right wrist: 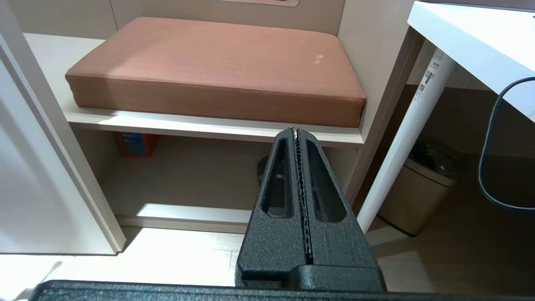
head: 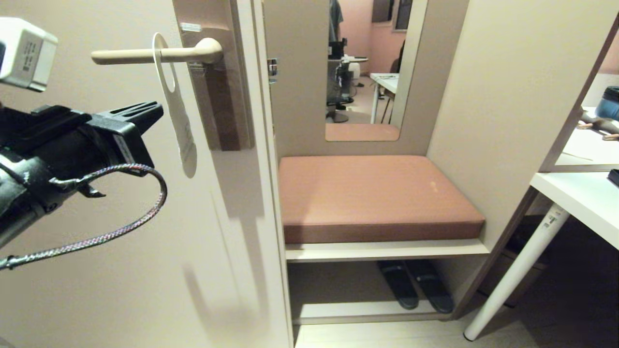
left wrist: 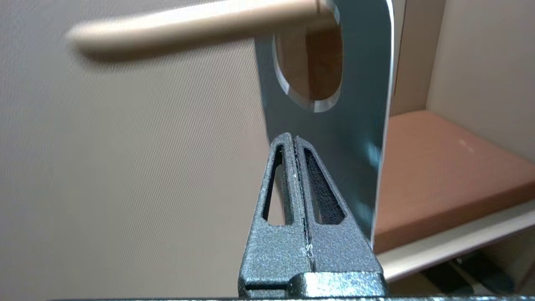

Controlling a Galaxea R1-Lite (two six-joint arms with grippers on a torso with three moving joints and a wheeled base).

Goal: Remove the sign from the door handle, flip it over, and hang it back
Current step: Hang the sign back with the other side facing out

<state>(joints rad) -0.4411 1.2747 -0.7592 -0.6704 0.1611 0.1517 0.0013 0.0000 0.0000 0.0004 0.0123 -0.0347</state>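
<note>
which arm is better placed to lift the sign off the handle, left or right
Left. The left gripper is up at the sign, shut just below its oval hole, with the sign hanging on the door handle. The right gripper is shut and low, facing the cushioned bench.

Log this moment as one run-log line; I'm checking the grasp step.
step: grasp | left gripper: shut on nothing, just short of sign, below the hole | sign: hanging on door handle | right gripper: shut, parked, holding nothing
</note>
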